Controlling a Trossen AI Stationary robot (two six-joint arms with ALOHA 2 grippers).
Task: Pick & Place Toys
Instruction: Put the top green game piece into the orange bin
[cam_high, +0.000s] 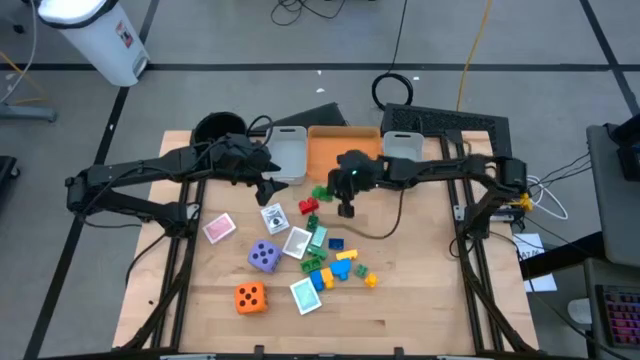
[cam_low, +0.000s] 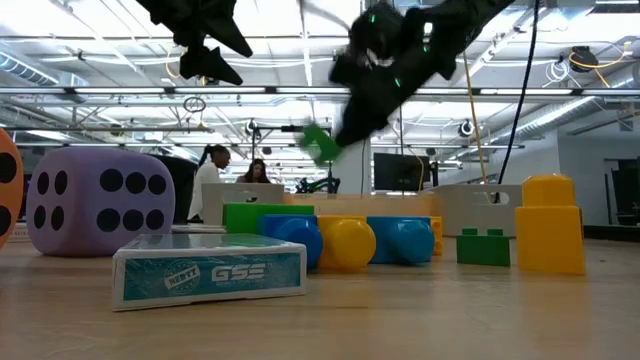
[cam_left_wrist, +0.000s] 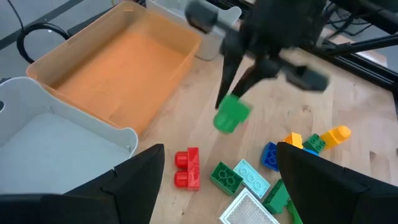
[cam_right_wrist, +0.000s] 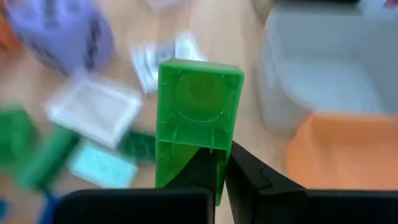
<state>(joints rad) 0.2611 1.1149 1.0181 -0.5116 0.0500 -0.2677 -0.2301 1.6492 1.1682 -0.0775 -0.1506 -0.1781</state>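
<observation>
While raised above the surface (cam_high: 400, 290), the right end effector (cam_high: 346, 208) was clamped on a green brick (cam_left_wrist: 231, 114) | brick airborne near the orange bin (cam_high: 340, 152) | left end effector (cam_high: 266, 187) wide, empty, beside grey bin (cam_high: 288, 152).

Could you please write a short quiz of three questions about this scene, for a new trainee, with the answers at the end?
1. True or false: the right gripper is shut on a green brick held above the table.
2. Which bin lies between the two grey bins? A) the orange bin B) the round black pot C) none
3. Fill in: the purple die lies on the table, and the other die is ____ in colour.

Key: 1 true; 2 A; 3 orange.
</observation>
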